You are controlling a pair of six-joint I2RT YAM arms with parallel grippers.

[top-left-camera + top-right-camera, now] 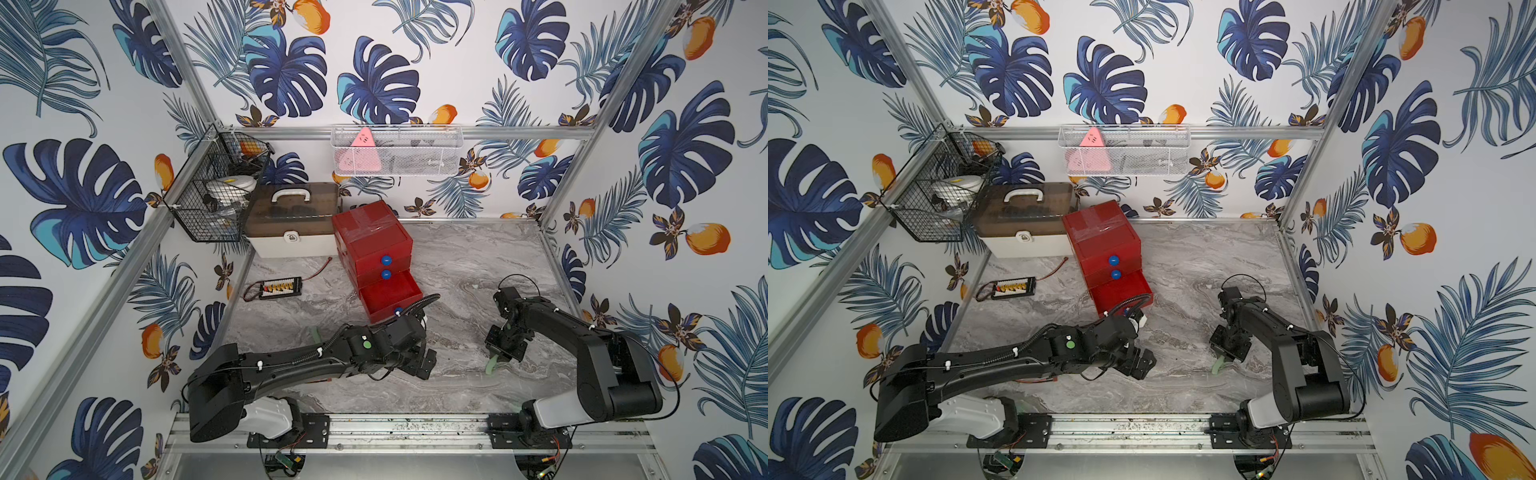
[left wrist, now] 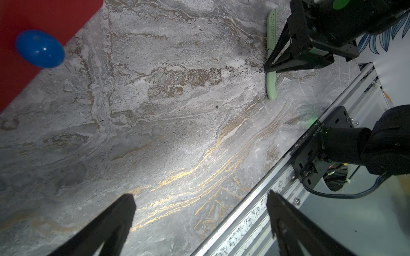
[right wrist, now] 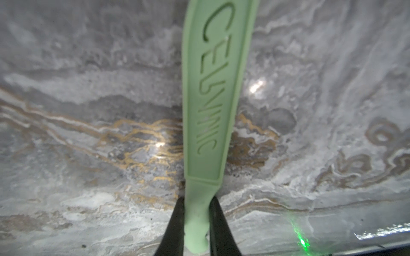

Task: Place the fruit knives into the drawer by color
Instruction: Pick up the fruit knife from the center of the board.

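Right end effector clamps the pale green knife on the table

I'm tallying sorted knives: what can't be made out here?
Red drawer chest: top two drawers shut, contents hidden in both top views.
Open bottom drawer: front part behind the left arm in both top views.
Second green knife: mostly behind the left arm in a top view.
Green knife in the right gripper: far end cut off by the right wrist view's edge; in top views the gripper covers most of it.
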